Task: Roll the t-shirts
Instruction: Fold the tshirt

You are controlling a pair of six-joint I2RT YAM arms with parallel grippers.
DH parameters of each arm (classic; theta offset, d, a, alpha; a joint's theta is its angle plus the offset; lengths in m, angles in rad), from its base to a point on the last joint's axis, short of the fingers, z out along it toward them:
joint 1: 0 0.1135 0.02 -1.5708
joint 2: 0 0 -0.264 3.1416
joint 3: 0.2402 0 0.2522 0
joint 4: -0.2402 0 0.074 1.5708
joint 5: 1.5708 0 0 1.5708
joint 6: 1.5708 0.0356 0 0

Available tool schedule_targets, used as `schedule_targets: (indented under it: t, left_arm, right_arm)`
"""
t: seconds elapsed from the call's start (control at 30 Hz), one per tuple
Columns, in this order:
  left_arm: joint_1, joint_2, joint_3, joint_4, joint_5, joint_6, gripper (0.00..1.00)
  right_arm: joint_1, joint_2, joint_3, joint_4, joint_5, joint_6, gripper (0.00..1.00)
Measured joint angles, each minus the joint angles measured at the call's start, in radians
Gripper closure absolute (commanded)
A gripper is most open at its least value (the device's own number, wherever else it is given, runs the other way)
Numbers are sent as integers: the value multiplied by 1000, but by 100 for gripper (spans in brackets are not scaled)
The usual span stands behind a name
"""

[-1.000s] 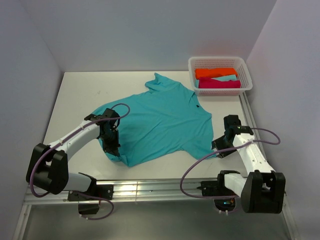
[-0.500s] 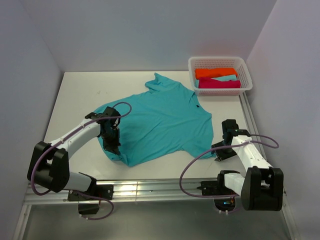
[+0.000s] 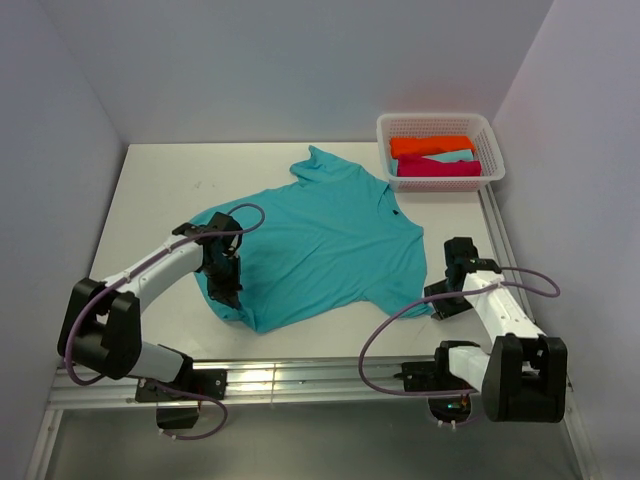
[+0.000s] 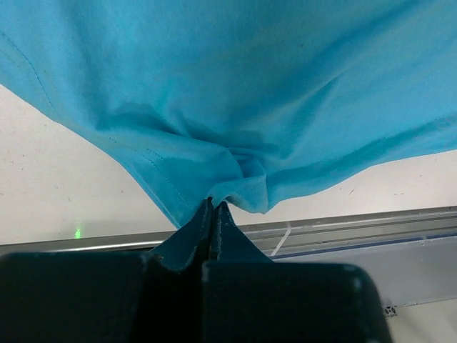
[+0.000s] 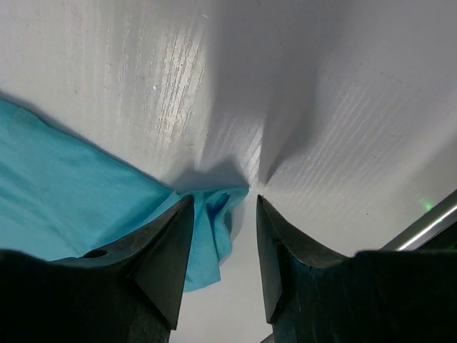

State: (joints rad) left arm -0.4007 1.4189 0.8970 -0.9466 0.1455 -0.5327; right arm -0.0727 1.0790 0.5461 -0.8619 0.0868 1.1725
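Turquoise tee (image 3: 325, 240) spread flat w/ creases, near basket (image 3: 436, 118). L pincer (image 4: 214, 211) clamped on bunched hem; R pincer (image 5: 224, 200) half-open astride hem corner, ungripped.

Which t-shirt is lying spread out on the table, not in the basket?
The turquoise tee; the orange tee, pale tee and magenta tee sit in the basket.

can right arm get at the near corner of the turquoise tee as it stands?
Probably yes: the right gripper is open, with the turquoise t-shirt corner seemingly between its jaws and nothing in the way.
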Motion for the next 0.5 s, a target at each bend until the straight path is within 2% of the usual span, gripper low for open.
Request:
schedule_targets:
  t: [0.13,0.2,0.23,0.3,0.43,0.5]
  left_arm:
    - [0,6,5,0,0,2,100]
    - [0,6,7,1,0,3,100]
    - [0,6,7,0,0,3,100]
    - [0,6,7,0,0,6,100]
    - [0,13,7,0,0,13,100]
    - [0,14,7,0,0,16,100]
  right_arm:
    - [0,36,0,33,-1,6,55]
    - [0,45,0,47,-1,10,62]
    - [0,49,0,52,0,10,71]
    - [0,55,-3,61,0,12,77]
    - [0,60,-4,63,0,14,100]
    - [0,57,-3,55,0,14,100]
